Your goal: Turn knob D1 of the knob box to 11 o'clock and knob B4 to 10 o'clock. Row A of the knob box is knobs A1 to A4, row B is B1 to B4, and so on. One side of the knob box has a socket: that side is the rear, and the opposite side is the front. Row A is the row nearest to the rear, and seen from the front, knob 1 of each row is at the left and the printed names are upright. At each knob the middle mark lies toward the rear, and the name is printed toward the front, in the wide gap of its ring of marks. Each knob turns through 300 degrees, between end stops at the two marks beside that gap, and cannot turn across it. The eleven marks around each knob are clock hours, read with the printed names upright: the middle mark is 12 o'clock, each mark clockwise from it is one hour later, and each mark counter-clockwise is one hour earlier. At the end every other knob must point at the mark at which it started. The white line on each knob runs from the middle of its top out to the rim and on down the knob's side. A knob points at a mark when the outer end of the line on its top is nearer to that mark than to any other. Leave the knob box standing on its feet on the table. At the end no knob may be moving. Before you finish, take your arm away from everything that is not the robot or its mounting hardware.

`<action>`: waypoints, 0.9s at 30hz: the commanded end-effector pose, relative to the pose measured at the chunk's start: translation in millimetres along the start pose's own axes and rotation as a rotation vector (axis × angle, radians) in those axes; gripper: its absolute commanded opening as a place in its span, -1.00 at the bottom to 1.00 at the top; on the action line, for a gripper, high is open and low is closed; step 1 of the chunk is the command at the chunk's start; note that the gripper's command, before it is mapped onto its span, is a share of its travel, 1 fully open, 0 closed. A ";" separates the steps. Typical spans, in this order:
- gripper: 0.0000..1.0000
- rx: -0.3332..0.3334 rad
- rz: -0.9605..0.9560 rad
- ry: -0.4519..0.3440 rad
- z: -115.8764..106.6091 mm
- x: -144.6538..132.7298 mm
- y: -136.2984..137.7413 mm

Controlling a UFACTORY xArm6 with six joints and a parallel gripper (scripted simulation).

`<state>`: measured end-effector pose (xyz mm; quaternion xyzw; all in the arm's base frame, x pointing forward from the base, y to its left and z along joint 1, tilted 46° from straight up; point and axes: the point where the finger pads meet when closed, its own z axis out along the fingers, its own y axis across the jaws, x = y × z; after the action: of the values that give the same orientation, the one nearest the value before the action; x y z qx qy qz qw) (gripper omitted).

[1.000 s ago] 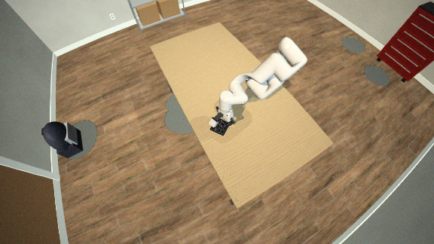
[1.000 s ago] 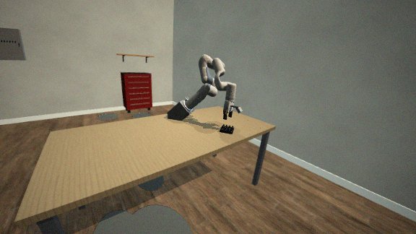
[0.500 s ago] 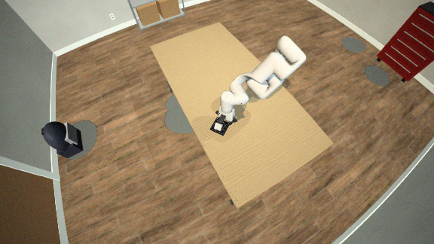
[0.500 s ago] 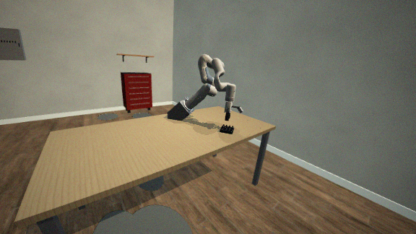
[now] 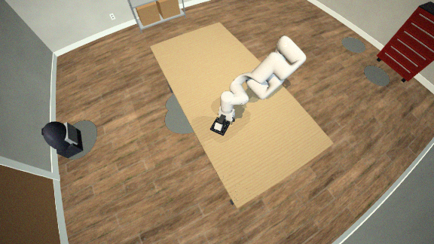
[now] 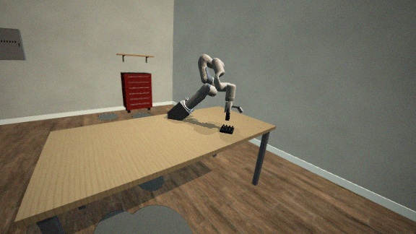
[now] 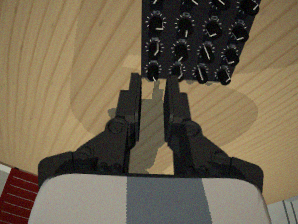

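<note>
I take this for a workshop: a red tool chest [image 6: 136, 90] stands against the wall behind my long wooden table [image 6: 108, 152], a small wall shelf [image 6: 134, 55] hangs above the chest, and a metal rack [image 5: 140, 23] of cardboard boxes [image 5: 148, 12] sits beyond the table's far end
</note>
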<state>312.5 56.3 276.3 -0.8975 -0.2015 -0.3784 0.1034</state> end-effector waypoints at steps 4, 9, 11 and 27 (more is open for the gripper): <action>-0.61 -0.001 -0.001 0.003 -0.8 1.2 0.1; -0.61 -0.001 -0.001 0.003 -0.8 1.2 0.1; -0.61 -0.001 -0.001 0.003 -0.8 1.2 0.1; -0.61 -0.001 -0.001 0.003 1.8 1.2 0.2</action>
<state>313.6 56.8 275.2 -0.8975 -0.2015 -0.3785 0.1035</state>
